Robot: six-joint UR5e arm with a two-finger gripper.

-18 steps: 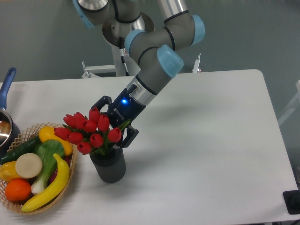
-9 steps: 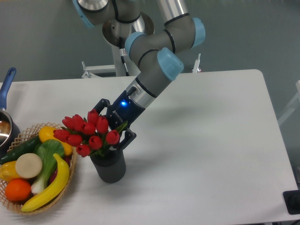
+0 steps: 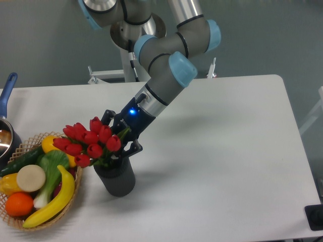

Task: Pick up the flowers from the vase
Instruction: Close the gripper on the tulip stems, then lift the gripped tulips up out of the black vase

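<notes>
Gripper [image 3: 120,135] fingers straddle flowers [image 3: 87,140], grip state unclear. Risk: vase [image 3: 115,177] tips, or stems slip during lift.

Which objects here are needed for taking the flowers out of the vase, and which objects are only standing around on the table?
Needed for the job:
- flowers
- vase
- gripper, reaching in behind the flowers

Only standing around:
- wicker basket with fruit and vegetables, left of the vase
- pot with a blue handle at the table's left edge
</notes>
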